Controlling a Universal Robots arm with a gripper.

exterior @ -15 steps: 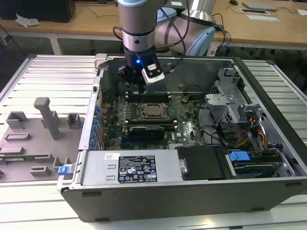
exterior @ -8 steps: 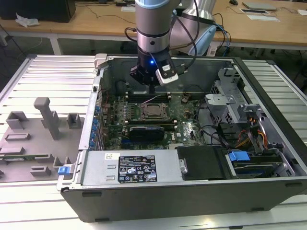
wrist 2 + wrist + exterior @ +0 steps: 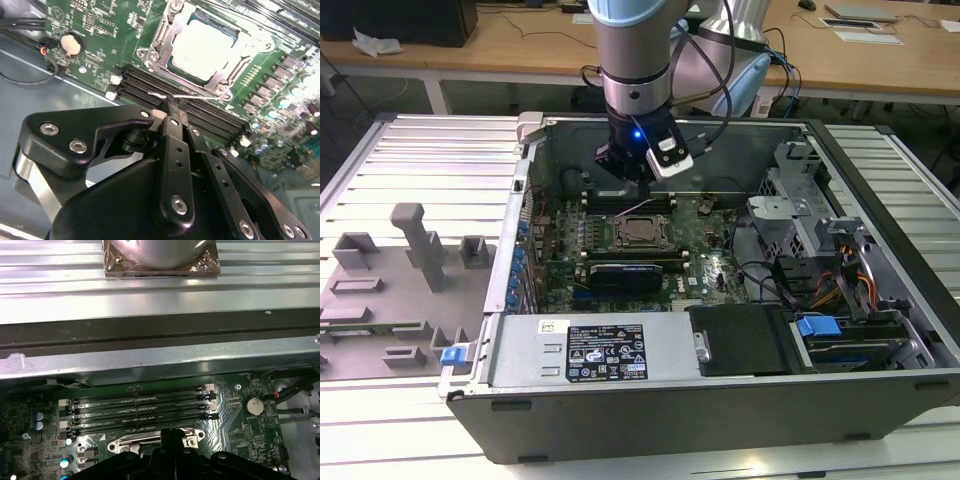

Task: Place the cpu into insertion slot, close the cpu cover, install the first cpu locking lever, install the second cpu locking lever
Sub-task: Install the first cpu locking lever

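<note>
Hovering gripper (image 3: 170, 106), fingers pressed together, nothing clearly held, tips at thin lever (image 3: 197, 97); chip (image 3: 205, 42) under cover (image 3: 159, 36) just beyond

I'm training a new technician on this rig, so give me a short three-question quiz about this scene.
1. True or false: the chip lies inside the closed metal frame.
2. Fill in: the coin battery sits on the green ____.
3. The gripper is nearest to: A the memory slots, B the coin battery, C a screwdriver.
Key: 1 true; 2 board; 3 A.
</note>
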